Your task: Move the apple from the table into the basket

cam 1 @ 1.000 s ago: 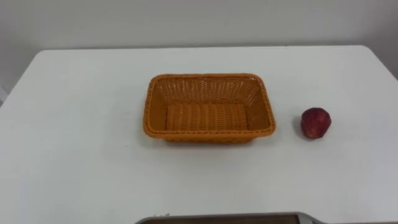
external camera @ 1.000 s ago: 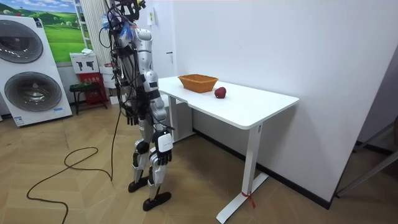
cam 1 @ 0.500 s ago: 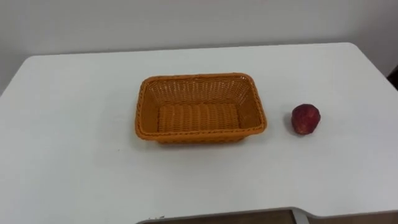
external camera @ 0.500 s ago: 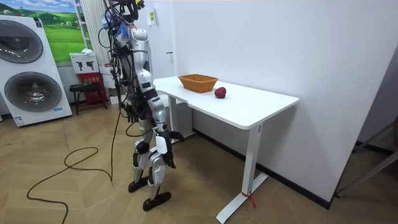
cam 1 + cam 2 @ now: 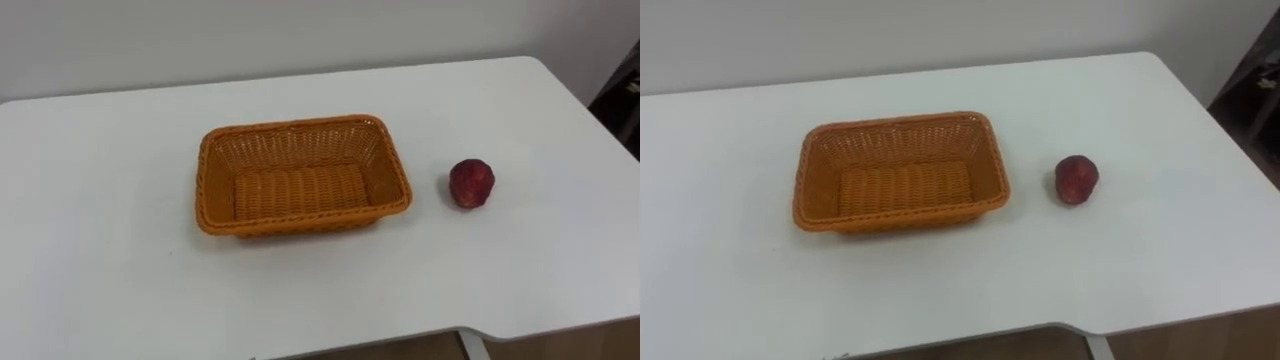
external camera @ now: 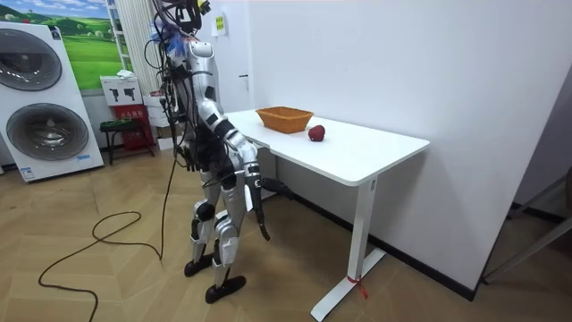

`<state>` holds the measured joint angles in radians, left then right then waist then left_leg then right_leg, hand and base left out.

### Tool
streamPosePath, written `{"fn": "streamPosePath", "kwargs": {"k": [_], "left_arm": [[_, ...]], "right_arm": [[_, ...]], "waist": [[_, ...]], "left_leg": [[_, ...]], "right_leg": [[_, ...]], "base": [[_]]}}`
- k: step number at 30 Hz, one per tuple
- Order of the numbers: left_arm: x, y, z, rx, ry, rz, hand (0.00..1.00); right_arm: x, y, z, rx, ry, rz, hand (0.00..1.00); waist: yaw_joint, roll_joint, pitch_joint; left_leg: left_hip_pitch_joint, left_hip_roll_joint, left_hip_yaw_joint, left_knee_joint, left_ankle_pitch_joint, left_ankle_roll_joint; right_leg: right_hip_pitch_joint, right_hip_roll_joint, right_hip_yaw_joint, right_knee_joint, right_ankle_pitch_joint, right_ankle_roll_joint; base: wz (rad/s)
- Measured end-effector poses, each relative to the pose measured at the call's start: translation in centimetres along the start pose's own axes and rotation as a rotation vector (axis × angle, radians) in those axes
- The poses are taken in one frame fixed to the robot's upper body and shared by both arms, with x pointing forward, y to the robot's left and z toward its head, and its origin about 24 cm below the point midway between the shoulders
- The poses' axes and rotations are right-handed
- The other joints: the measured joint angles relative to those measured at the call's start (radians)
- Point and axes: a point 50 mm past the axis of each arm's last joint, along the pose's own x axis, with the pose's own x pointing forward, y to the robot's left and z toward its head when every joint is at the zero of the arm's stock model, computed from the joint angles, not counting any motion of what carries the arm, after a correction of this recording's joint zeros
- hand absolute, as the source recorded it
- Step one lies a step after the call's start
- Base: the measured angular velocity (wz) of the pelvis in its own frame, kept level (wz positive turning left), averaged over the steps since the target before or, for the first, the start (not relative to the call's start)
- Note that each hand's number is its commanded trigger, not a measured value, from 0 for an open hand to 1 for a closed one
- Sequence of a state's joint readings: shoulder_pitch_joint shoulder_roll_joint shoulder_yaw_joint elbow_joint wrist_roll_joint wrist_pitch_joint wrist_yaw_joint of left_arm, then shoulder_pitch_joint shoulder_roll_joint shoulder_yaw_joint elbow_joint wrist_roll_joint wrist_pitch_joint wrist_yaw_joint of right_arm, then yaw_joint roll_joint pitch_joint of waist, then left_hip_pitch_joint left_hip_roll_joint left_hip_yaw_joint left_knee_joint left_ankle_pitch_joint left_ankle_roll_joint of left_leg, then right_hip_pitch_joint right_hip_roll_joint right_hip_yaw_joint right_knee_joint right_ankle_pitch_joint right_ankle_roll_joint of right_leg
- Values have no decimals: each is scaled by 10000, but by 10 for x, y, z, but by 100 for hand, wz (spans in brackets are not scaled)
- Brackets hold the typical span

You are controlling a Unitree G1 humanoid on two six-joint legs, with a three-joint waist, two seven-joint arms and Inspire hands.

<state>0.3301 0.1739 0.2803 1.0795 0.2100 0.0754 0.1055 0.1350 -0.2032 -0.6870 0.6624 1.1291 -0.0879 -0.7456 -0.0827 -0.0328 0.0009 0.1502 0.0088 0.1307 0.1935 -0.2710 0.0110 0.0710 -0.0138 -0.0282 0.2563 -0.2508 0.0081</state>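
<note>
A dark red apple point(image 5: 471, 184) lies on the white table point(image 5: 120, 270), a short way right of an empty orange wicker basket point(image 5: 300, 125). The right eye view has the apple point(image 5: 1077, 179) and the basket point(image 5: 895, 122) in the same layout. In the room view I stand at the table's near end, with the basket point(image 6: 284, 118) and apple point(image 6: 316, 133) on top. My right hand point(image 6: 262, 225) is held forward. My left hand point(image 6: 279, 189) hangs at my side. Both are far from the apple.
The table's front edge point(image 5: 520, 335) runs along the bottom of the eye views, and its right edge lies close beyond the apple. A wall stands behind the table. Washing machines point(image 6: 49, 98) stand at the room view's left, behind me.
My right arm has swung forward and up from my side toward the table's edge. The eye view has shifted, so basket and apple sit further left; neither has moved on the table.
</note>
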Motion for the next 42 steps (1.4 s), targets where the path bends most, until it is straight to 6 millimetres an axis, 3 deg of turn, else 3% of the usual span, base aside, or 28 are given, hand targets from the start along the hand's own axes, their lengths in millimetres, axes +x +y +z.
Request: {"fn": "streamPosePath", "kwargs": {"k": [7,9,14,20,27,35,41,42], "left_arm": [[-1,-1,4,79,-518,-12,0],[-1,-2,6,167,-614,-60,0],[-1,-5,8,404,-777,-132,0],[-2,-5,4,664,-657,-222,0],[-2,-9,5,1026,-702,-419,0],[-1,-13,12,1304,-823,-707,0],[-1,-12,13,1491,-778,-834,0],[-1,-11,12,1590,-766,-855,0]], "right_arm": [[-28,29,29,-491,-3058,457,0],[-46,44,34,-522,-3795,1042,0],[-80,69,36,-1466,-6037,2632,0],[-104,85,38,-2207,-7707,4051,0],[-125,108,19,-3695,-7863,6682,0],[-130,115,-4,-5577,-7374,8662,0],[-128,121,-23,-7100,-6595,9791,0],[-128,121,-26,-7327,-6451,10003,0]], "waist": [[59,10,-2],[170,47,-8],[322,54,-16],[549,69,-21],[797,89,51],[925,-30,130],[931,-242,95],[930,-304,53]], "left_leg": [[-207,4,-129,114,2,4],[-325,6,-96,115,20,27],[-358,11,-99,99,28,38],[-347,13,-221,55,30,39],[-231,29,-200,32,31,38],[-395,39,-404,8,58,35],[-342,41,-518,-50,61,32],[-345,33,-528,-51,61,32]], "right_leg": [[-68,-22,-170,-39,57,3],[-236,-10,-108,19,62,-3],[-298,5,-83,30,107,-5],[-300,9,-140,-10,111,-10],[-152,25,-141,-131,131,-26],[-166,9,-367,-188,160,-30],[-19,5,-483,-265,161,-32],[51,-2,-504,-372,164,-36]], "base": [[8],[-8],[-2],[3],[0],[7],[5],[7]]}}
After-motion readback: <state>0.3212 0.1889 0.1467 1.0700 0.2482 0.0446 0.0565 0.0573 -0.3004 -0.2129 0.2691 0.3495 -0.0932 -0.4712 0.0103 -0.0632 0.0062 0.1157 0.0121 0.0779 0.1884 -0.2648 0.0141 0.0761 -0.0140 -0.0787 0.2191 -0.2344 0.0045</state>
